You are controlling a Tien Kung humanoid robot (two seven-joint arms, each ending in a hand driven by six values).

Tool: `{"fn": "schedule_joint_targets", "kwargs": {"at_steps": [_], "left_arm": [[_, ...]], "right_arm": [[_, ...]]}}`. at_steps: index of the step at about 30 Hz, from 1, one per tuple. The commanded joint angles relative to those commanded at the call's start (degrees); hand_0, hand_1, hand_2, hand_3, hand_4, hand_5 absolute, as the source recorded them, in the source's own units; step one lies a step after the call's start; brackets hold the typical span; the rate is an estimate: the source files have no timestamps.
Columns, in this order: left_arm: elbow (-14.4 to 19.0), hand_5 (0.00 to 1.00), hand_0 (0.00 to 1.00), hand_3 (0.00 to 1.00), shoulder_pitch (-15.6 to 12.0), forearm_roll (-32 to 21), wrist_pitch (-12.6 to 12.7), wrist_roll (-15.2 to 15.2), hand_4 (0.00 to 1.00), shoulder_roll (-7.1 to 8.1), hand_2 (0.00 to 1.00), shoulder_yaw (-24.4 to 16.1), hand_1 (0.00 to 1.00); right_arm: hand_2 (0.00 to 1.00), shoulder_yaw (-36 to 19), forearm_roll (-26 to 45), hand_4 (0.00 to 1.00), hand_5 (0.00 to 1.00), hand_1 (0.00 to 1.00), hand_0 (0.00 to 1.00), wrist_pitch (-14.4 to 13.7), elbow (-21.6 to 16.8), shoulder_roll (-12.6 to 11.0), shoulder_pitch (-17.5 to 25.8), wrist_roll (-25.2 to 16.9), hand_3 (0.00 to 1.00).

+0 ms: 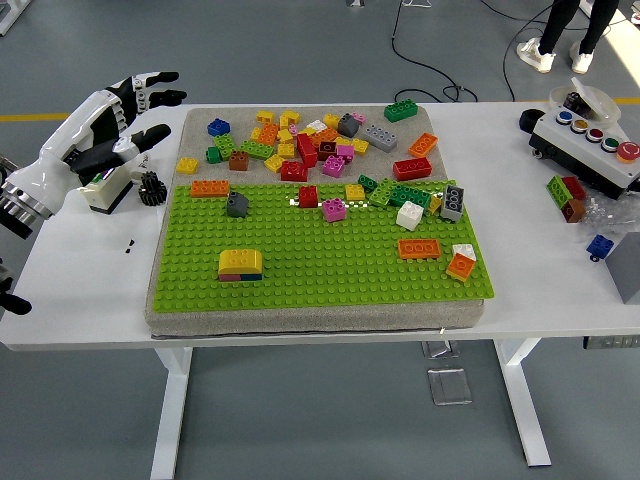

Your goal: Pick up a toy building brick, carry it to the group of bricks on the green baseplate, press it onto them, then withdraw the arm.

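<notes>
White table [70, 300] on grey floor. Green baseplate [320, 265] carries scattered bricks; I see the orange brick [209, 187] lying at its far-left edge. Left hand [120, 115] hovers off the mat's left side, raised, fingers spread, holding nothing.

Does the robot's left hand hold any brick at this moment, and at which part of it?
Nothing is held. The left hand is open, fingers spread, raised over the table's left edge, apart from the bricks on the green baseplate.

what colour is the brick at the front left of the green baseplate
Yellow on top, with a darker layer beneath; the stacked brick shows in the head view.
</notes>
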State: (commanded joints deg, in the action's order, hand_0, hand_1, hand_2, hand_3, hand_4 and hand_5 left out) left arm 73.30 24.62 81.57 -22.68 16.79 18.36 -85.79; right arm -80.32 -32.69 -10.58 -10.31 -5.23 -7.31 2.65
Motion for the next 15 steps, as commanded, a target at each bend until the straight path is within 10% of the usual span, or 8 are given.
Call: {"fn": "schedule_joint_targets", "kwargs": {"at_steps": [15], "left_arm": [[-2.4, 0.731, 0.942, 0.907, 2.5, -1.1, -0.1, -0.1, 0.998, 0.11, 0.842, 1.5, 0.853]], "right_arm": [[0.706, 0.8, -0.3, 0.912, 0.497, 0.657, 0.726, 0.2, 0.0, 0.1, -0.6, -0.7, 0.586]]}}
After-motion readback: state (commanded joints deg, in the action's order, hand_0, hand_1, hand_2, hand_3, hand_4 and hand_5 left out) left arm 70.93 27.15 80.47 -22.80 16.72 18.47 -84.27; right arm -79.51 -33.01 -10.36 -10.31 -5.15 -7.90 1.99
